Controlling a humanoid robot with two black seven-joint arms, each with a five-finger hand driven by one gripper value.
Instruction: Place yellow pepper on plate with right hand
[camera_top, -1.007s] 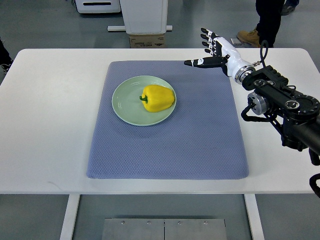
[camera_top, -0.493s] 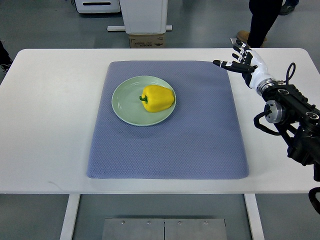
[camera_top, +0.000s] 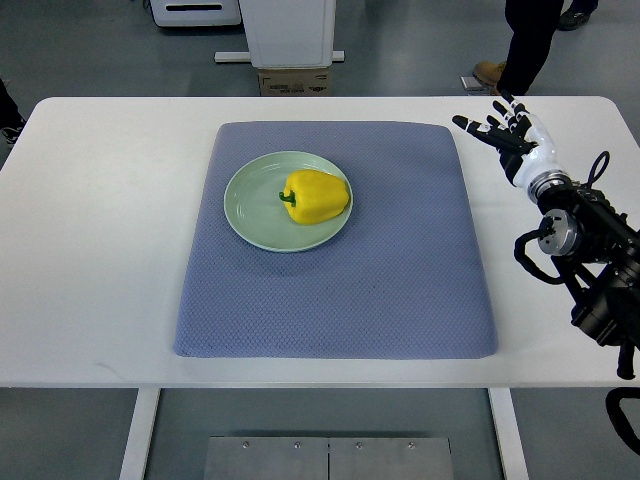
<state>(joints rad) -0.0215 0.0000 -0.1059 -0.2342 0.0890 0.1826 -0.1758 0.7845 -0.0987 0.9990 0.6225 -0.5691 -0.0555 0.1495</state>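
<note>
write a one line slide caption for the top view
Yellow pepper on the green plate; right hand open over the table's right side.

This looks like a robotics lab or test hall rather than a home or kitchen. A plain white counter on metal legs stands on a smooth grey floor, and a grey mat is laid out on it as a marked work area. Past the far edge sit a white machine base with a cardboard box under it and another white unit. A person's legs in dark trousers and work boots stand by, watching distance from the robot arm.
</note>
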